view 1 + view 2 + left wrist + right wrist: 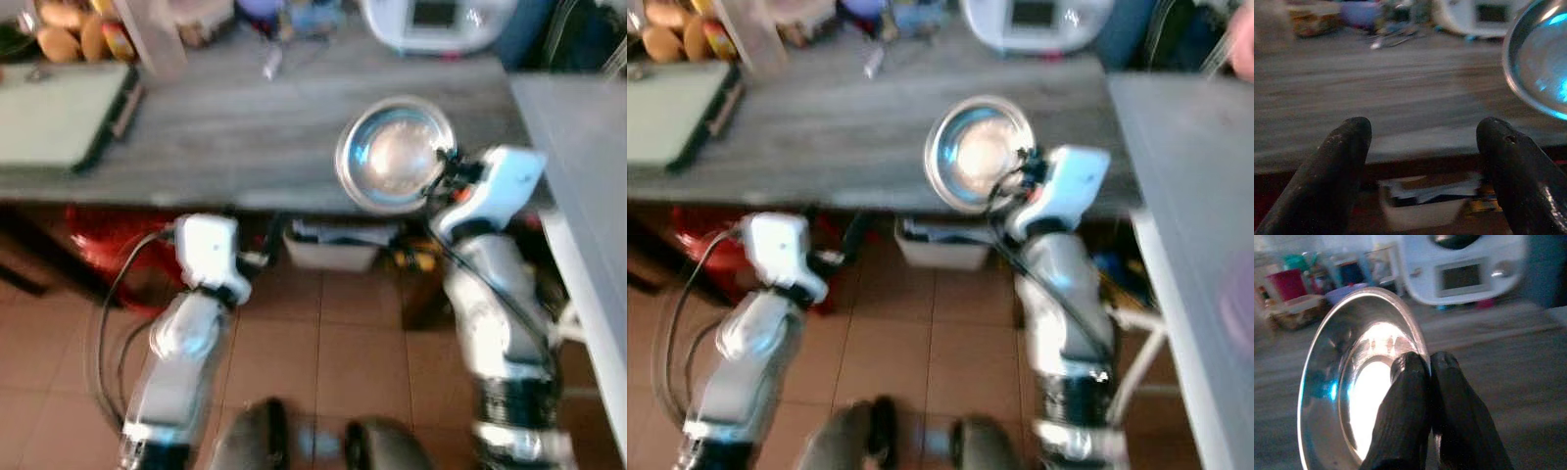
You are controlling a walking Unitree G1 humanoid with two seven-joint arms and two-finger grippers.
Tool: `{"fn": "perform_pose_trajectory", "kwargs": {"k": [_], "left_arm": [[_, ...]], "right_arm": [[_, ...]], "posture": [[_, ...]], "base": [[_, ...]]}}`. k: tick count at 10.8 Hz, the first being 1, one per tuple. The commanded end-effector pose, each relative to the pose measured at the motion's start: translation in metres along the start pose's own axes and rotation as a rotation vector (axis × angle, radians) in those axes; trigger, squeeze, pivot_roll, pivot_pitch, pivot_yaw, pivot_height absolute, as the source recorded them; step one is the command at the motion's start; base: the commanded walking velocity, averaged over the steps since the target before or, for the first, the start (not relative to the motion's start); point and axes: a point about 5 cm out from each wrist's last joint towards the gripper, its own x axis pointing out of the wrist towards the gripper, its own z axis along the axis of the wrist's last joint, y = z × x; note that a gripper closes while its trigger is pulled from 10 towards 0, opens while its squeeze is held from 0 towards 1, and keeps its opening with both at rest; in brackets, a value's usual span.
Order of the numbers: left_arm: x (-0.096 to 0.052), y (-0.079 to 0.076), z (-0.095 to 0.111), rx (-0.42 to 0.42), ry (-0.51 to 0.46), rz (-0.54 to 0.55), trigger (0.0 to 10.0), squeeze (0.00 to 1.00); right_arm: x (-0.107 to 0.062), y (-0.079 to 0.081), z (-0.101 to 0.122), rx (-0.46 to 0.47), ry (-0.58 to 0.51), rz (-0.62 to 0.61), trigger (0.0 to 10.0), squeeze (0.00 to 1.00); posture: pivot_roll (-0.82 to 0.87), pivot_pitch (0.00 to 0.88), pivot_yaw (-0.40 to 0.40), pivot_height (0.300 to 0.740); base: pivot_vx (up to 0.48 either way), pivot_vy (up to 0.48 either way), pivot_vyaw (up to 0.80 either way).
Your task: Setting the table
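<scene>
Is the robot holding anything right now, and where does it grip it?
Yes. The right tool is pinching a shiny metal plate by its rim. The left tool is open and holds nothing.

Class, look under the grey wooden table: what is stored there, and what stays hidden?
Under the grey wooden table sit a white plastic bin and something red. The tabletop and the round steel plate cover whatever lies farther back.

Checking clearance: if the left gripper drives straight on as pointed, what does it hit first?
Probably the front edge of the grey wooden table, dead ahead of the open left gripper. The steel plate sits off to its right. Depth is blurred, so uncertain.
</scene>
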Motion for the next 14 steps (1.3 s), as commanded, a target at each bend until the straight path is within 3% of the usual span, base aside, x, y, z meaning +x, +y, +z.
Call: {"fn": "perform_pose_trajectory", "kwargs": {"k": [1, 3, 8, 10, 11, 12, 14], "left_arm": [[0.001, -0.002, 0.000, 0.007, -0.002, -0.004, 10.0, 0.00], [0.002, 0.006, 0.006, 0.031, -0.017, 0.035, 10.0, 0.00], [-0.007, 0.011, 0.004, 0.064, 0.005, 0.088, 10.0, 0.00], [-0.008, 0.011, 0.002, 0.055, 0.018, 0.075, 10.0, 0.00], [-0.010, 0.014, 0.001, 0.066, 0.025, 0.079, 10.0, 0.00], [-0.010, 0.014, 0.001, 0.067, 0.025, 0.079, 10.0, 0.00], [-0.008, 0.011, 0.002, 0.060, 0.024, 0.068, 10.0, 0.00]], "right_arm": [[0.002, -0.008, 0.003, -0.009, -0.018, -0.023, 0.0, 0.00], [0.013, -0.018, -0.004, 0.105, 0.016, -0.103, 0.0, 0.00], [0.025, 0.004, -0.026, 0.398, 0.152, -0.108, 0.0, 0.00], [0.029, 0.011, -0.026, 0.403, 0.184, -0.106, 0.0, 0.00], [0.028, 0.011, -0.032, 0.429, 0.246, -0.128, 4.4, 0.00], [0.027, 0.010, -0.035, 0.431, 0.268, -0.135, 10.0, 0.00], [0.027, 0.009, -0.041, 0.435, 0.316, -0.153, 10.0, 0.00]], "posture": [[-0.06, 0.194, 0.047, 0.740], [-0.04, 0.202, 0.048, 0.740], [-0.03, 0.206, 0.043, 0.740], [-0.03, 0.204, 0.040, 0.740], [-0.03, 0.204, 0.041, 0.740], [-0.03, 0.205, 0.041, 0.740], [-0.04, 0.205, 0.041, 0.740]], "base": [[0.315, 0.360, 0.00], [0.127, 0.159, 0.00], [0.000, 0.000, 0.00], [0.000, 0.000, 0.00], [0.000, 0.000, 0.00], [0.000, 0.000, 0.00], [0.000, 0.000, 0.00]]}}
